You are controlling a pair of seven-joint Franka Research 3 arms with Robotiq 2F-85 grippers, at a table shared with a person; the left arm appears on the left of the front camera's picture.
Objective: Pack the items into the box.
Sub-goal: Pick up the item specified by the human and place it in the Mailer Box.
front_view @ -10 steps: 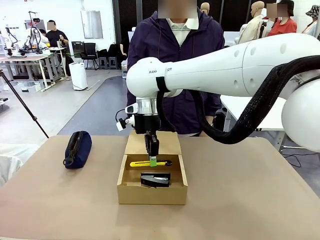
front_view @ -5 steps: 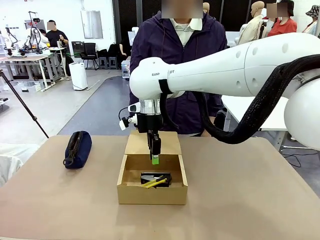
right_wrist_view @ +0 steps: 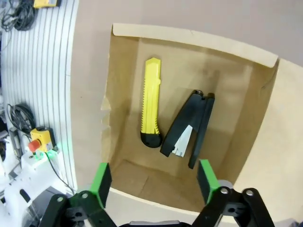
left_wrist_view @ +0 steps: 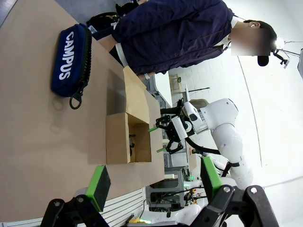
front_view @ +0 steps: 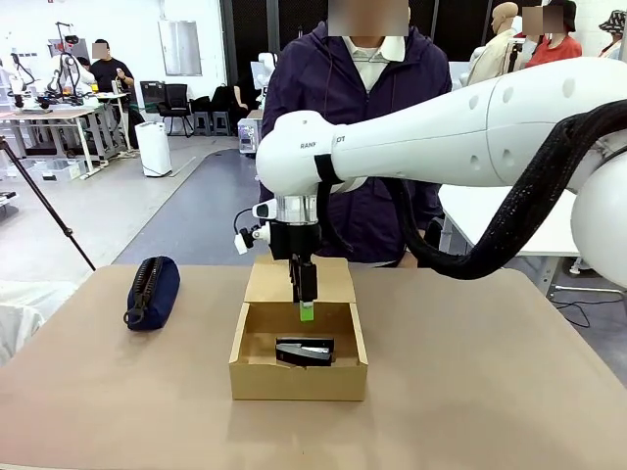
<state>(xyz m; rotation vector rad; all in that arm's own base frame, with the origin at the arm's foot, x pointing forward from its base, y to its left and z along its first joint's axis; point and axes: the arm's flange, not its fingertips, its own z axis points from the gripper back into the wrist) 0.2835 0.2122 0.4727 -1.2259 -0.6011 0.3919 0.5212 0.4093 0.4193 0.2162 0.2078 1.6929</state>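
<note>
Brown tabletop (front_view: 490, 392) is shared with a person (front_view: 353, 117) standing at its far edge. The right tool (front_view: 306, 309) is held directly above the open box (front_view: 299, 380), with its fingers spread apart and nothing between them. From the right wrist, both items are seen lying on the box floor beneath this tool. The knife (right_wrist_view: 151, 101) and the stapler (right_wrist_view: 189, 130) are set side by side, the knife's black end just beside the stapler's spread end. Whether the two touch cannot be determined. In the front view, the stapler is located below the tool, near the front wall of the box. The lid (front_view: 328, 284) is folded back behind the tool, toward the person. The left tool (left_wrist_view: 154, 178) is held with its fingers wide apart and empty, well apart from the box. A pouch (front_view: 154, 291) is laid on the tabletop, outside the box and well to the left of the right tool.
</note>
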